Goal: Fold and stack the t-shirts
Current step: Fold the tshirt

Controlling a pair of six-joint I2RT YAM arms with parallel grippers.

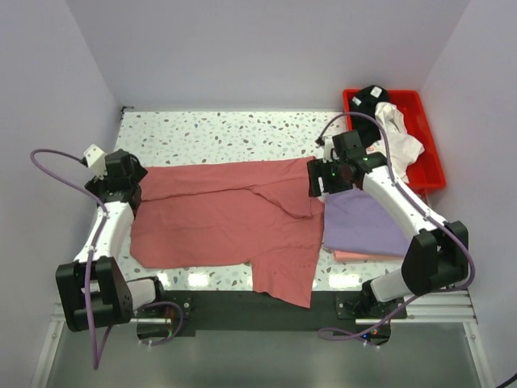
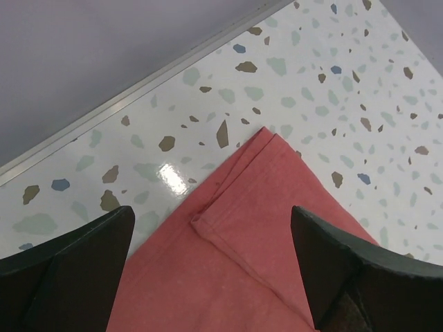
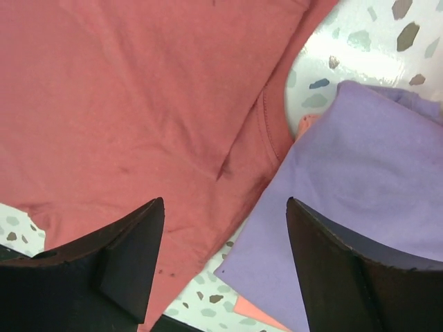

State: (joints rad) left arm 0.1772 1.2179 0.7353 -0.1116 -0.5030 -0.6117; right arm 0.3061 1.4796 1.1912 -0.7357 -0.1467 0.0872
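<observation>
The red shirt [image 1: 226, 214] lies spread across the middle of the table [image 1: 242, 133], partly folded over itself, with one flap reaching the near edge. At its right side the lavender shirt [image 1: 363, 222] sits folded on the pink shirt [image 1: 355, 256], which shows only an edge. The white shirt [image 1: 396, 137] and black shirt [image 1: 371, 97] lie crumpled in the tray [image 1: 432, 162].

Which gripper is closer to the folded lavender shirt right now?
Right. The right gripper hovers open at the lavender shirt's left edge, where it meets the red shirt. The left gripper is across the table, over the red shirt's far-left corner.
</observation>
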